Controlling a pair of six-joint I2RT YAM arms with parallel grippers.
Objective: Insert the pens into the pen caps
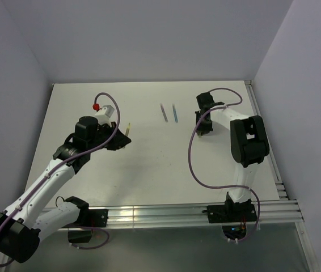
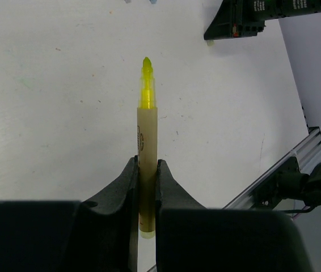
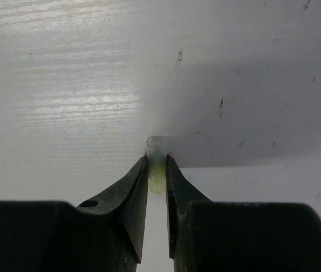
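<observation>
My left gripper (image 2: 147, 167) is shut on the yellow pen (image 2: 147, 141), whose bare yellow tip points away from the fingers; in the top view the pen (image 1: 127, 128) sticks out of the left gripper (image 1: 122, 137) at centre left. My right gripper (image 3: 157, 170) is shut on a clear, faintly yellow pen cap (image 3: 156, 161), held just above the table; in the top view this gripper (image 1: 205, 128) is at the right and the cap is hidden. The grey-purple pen (image 1: 163, 111) and the blue pen (image 1: 174, 113) lie side by side at the far middle of the table.
A white table (image 1: 149, 175) with a metal rail (image 1: 166, 214) along its near edge. Walls close in at the left, back and right. The right gripper's black fingers show at the top of the left wrist view (image 2: 234, 25).
</observation>
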